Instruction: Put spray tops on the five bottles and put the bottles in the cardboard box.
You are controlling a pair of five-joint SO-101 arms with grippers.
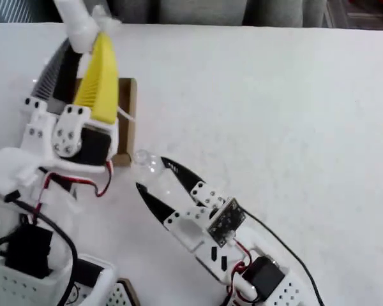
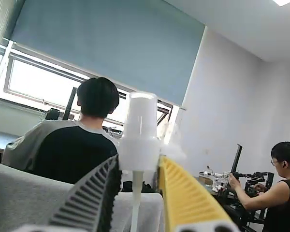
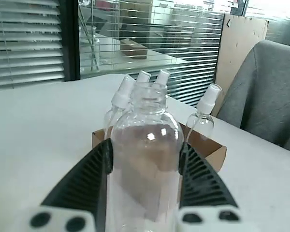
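Closest to me, the right gripper (image 1: 150,173) pinches a clear bottle (image 3: 146,159) by its body, black fingers on either side. The bottle stands upright with its neck open and no top on it.

From that bottle, in the high view, the box (image 1: 129,115) lies at about eleven o'clock, just beyond it. Four capped bottles (image 3: 202,123) stand upright inside it, each with a white sprayer on; three are bunched together and the fourth stands a little apart.

At eleven o'clock again from the box, the left gripper (image 2: 137,166) is raised and clamps a spray top (image 2: 139,130) between its grey and yellow fingers, the tube hanging down between them.

The table (image 1: 274,95) is plain white. Behind it are blinds (image 3: 29,43) and a grey chair (image 3: 270,92).
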